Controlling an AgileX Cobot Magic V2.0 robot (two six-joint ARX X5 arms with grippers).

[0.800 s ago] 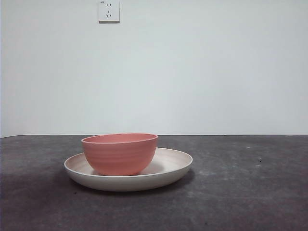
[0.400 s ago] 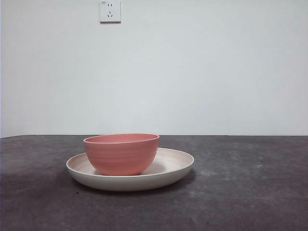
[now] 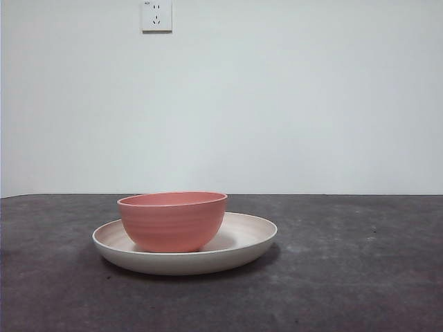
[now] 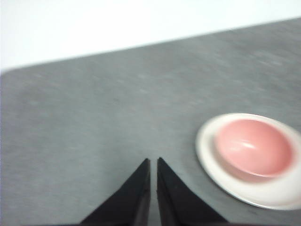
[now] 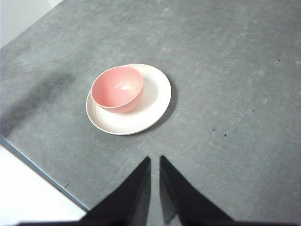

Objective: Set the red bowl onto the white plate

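Observation:
The red bowl [image 3: 173,220] stands upright on the white plate [image 3: 242,242], set toward the plate's left side in the front view. Both wrist views show the same: the red bowl [image 5: 117,88] rests off-centre on the white plate [image 5: 153,101]. My left gripper [image 4: 153,162] is shut and empty, high above the table and well apart from the bowl [image 4: 254,147] and plate [image 4: 207,150]. My right gripper [image 5: 154,159] is shut too, holding nothing, raised well clear of the plate. Neither arm shows in the front view.
The dark grey table [image 3: 346,277] stretches around the plate. Its edge [image 5: 42,174] shows in the right wrist view. A white wall with a socket [image 3: 156,15] stands behind.
The front picture shifted a few pixels right half a second ago and is back now. Bowl and plate keep the same position relative to each other.

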